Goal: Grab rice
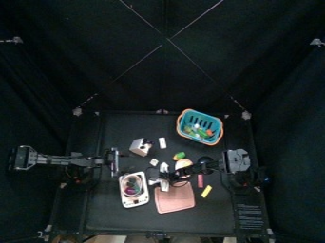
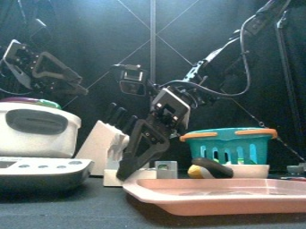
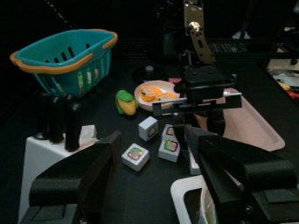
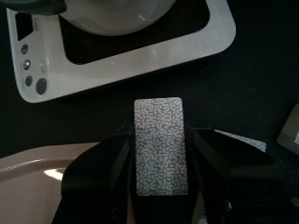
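Observation:
The rice is a flat grey-speckled packet (image 4: pixel 160 144). It sits between the jaws of my right gripper (image 4: pixel 163 175), which are closed against its long edges. The gripper hangs tilted, low over the table (image 2: pixel 129 170), between the white rice cooker (image 4: pixel 128 35) and the pink tray (image 4: pixel 35 179). In the top view the right gripper (image 1: pixel 176 178) has reached in toward the table's middle. My left gripper (image 3: pixel 156 166) is open and empty. It hovers at the left (image 1: pixel 112 163), above the cooker and the white knife block (image 3: pixel 52 162).
A teal basket (image 1: pixel 200 123) stands at the back right. A bowl of food (image 3: pixel 152 90), a yellow-green item (image 3: pixel 122 101) and a few small picture cards (image 3: pixel 136 156) lie mid-table. The rice cooker (image 1: pixel 132 190) and the pink tray (image 1: pixel 178 199) take up the front.

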You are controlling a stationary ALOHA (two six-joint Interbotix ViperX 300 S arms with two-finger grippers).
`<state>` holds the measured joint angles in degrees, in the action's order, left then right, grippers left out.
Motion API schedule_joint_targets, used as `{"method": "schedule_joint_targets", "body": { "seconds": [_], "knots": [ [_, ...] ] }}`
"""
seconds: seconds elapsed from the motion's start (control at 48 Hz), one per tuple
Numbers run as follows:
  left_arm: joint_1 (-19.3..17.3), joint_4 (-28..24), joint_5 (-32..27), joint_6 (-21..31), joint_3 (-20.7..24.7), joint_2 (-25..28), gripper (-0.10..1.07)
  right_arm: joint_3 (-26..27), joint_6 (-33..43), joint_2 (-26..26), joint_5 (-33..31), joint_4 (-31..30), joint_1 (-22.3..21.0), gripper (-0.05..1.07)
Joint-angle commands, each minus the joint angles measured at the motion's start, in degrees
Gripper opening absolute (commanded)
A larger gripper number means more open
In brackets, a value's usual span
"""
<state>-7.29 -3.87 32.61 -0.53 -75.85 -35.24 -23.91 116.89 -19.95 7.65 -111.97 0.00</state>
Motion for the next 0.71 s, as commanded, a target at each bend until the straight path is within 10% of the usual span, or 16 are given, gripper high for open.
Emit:
{"method": "schedule_joint_targets", "body": {
  "seconds": [0.0, 0.688],
  "knots": [
    [0.0, 0.09, 0.26, 0.0, 0.62, 0.09, 0.94, 1.14, 0.09, 3.96, 0.09, 1.32, -0.26, 0.65],
    [0.0, 0.09, 0.26, 0.09, 0.62, 0.09, 0.94, 1.23, 0.09, 7.03, -0.44, 5.54, -0.79, 0.64]
  ]
}}
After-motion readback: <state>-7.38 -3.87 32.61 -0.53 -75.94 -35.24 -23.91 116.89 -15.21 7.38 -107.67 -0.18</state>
